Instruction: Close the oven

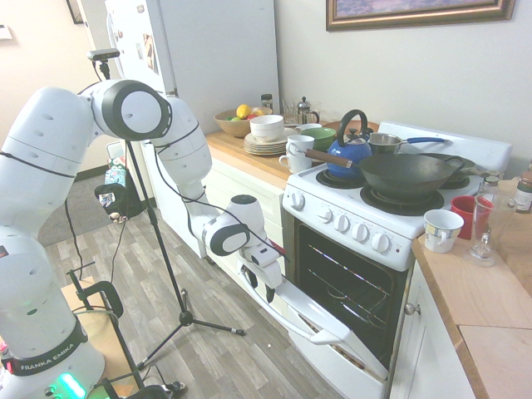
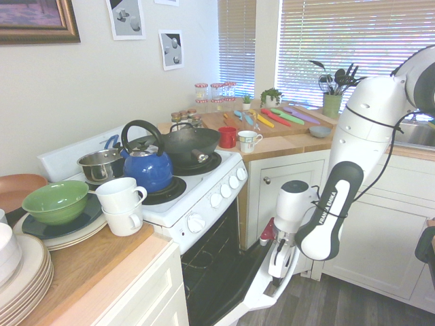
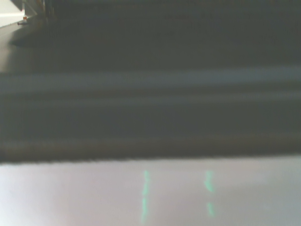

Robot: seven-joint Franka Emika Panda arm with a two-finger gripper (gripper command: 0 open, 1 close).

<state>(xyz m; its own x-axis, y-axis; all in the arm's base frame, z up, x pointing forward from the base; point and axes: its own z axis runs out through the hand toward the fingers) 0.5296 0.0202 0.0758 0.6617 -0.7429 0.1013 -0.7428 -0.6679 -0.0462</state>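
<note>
First exterior view: one oven door down, one hand beside it

You have one white robot arm [image 1: 137,112] closest to you, with one hand [image 1: 260,288] at its end. The hand is open: its two dark fingers [image 1: 270,295] are spread apart. Next comes one oven [image 1: 345,274], with one door [image 1: 353,342] and one long white handle [image 1: 320,336]. On its front you can count five white knobs [image 1: 360,233].

On top sit one blue kettle [image 1: 349,154], one big dark pan [image 1: 407,176] and one small silver pot [image 1: 385,143]. To their right in this view you see one red cup [image 1: 471,216] and one cup with a pattern [image 1: 441,231]. Past the kettle, the second exterior view shows you two white mugs [image 2: 122,204], one on the other, and one green bowl [image 2: 58,202]. Farther back is one tall white fridge [image 1: 220,62].

Your oven is just beside the hand, and its dark inside is to the hand's right in the first exterior view. The door leans out and down, and the hand is at its top edge, near one end of the handle.
</note>
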